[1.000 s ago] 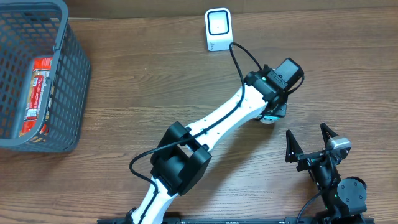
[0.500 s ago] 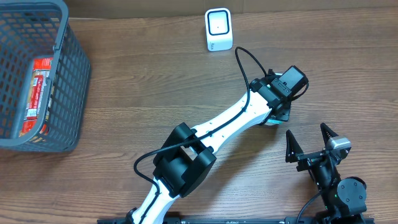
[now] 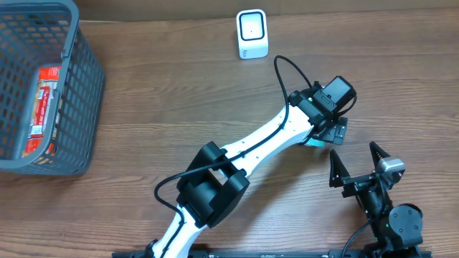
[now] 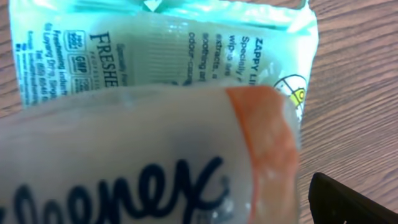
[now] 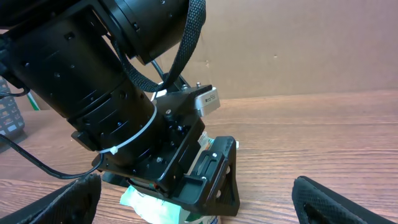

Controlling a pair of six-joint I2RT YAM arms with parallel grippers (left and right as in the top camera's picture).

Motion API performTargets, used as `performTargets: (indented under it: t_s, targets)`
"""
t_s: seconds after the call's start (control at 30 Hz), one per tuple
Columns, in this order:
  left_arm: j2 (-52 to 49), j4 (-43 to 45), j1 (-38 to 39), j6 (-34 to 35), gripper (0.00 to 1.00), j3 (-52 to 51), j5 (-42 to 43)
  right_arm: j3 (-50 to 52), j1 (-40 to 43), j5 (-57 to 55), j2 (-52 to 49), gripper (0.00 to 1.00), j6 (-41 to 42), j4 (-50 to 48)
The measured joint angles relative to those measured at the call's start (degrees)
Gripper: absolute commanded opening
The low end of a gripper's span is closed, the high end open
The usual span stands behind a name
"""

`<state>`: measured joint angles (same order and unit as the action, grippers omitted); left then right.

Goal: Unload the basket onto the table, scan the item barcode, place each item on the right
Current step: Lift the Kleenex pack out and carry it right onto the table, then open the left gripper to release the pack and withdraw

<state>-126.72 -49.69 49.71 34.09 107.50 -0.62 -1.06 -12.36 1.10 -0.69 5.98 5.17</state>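
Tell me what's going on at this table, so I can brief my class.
The left gripper hangs open just above a teal packet lying on the wooden table, well short of the white scanner at the far edge. The right gripper sits open and idle nearby. A grey basket on the left holds a red packet. Nothing is at the scanner.

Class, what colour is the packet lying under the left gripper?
The packet is pale mint green with dark print; the left wrist view shows it best.
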Motion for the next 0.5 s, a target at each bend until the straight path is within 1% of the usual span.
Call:
performTargets:
  t_s: [0.23,0.33,0.5]
  targets:
    - [1.2,-1.0,-2.0,-2.3,1.00,2.1,0.3,0.0,0.0,0.0,0.0,1.00,0.0,0.0]
    - [3.7,-2.3,-3.6,-3.9,1.00,4.9,0.3,0.0,0.0,0.0,0.0,1.00,0.0,0.0]
    - [10.8,-6.4,-7.9,-7.0,1.00,9.4,0.2,0.0,0.0,0.0,0.0,1.00,0.0,0.0]
